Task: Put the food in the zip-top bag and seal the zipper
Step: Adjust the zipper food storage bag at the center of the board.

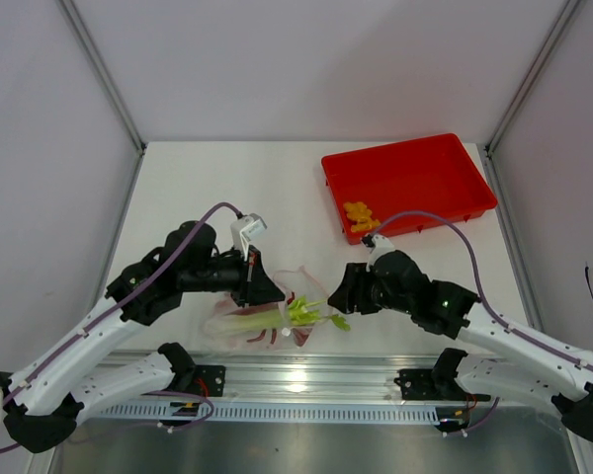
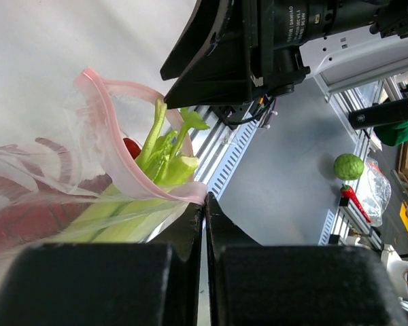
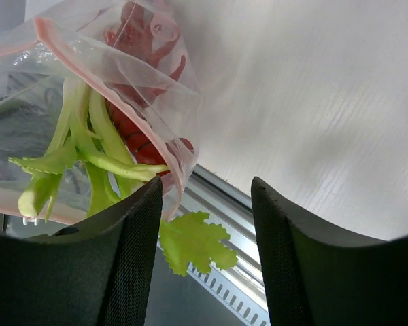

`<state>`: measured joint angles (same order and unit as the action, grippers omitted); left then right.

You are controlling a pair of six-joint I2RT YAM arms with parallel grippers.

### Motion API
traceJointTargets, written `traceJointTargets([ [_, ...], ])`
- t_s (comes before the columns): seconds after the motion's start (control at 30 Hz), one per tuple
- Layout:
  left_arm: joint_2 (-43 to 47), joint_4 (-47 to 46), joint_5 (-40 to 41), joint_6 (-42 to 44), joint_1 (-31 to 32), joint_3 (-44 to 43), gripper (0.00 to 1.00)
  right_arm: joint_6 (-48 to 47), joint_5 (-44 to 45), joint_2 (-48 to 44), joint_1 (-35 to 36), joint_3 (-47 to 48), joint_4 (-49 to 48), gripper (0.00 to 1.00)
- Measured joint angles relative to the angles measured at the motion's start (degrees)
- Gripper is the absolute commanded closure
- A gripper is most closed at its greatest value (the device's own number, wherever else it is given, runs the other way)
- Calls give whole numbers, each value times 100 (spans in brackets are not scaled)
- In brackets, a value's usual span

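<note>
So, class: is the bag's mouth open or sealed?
Open: the zipper rim gapes, and leaves of the green stalk poke out.

White table [image 1: 227,188] between pale walls [image 1: 40,148]

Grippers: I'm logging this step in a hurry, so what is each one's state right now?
Left gripper: shut on the zip-top bag at its pink rim.
Right gripper: open, holding nothing.

1 bag [image 1: 225,323], 1 stalk [image 1: 267,319], 1 red pc [image 3: 137,151], 1 orange cluster [image 1: 357,214], 1 tray [image 1: 445,158]
</note>
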<state>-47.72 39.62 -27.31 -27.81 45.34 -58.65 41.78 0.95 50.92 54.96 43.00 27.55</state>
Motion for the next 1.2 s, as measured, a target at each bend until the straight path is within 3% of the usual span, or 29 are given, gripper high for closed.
traceJointTargets([
  [0.4,9,39,-11,0,0,-9,99,22,-546,365,-26,-59,-372,49],
  [0.53,13,37,-15,0,0,-9,100,17,-627,297,-74,-59,-400,58],
  [0.6,13,39,-26,-2,0,-9,100,13,-726,339,-90,-59,-450,65],
  [0.63,13,39,-31,-2,0,-9,99,4,-789,398,-98,-59,-501,80],
  [0.67,13,39,-35,-2,0,-11,100,-7,-844,481,-103,-61,-562,88],
  [0.8,15,72,-37,-2,0,-85,99,-68,-949,793,-90,-55,-597,100],
  [0.93,7,70,-90,0,0,-116,99,-247,-964,909,-98,199,-448,100],
  [1.2,-127,13,20,94,0,-282,99,-828,-905,1412,-129,2422,358,100],
])
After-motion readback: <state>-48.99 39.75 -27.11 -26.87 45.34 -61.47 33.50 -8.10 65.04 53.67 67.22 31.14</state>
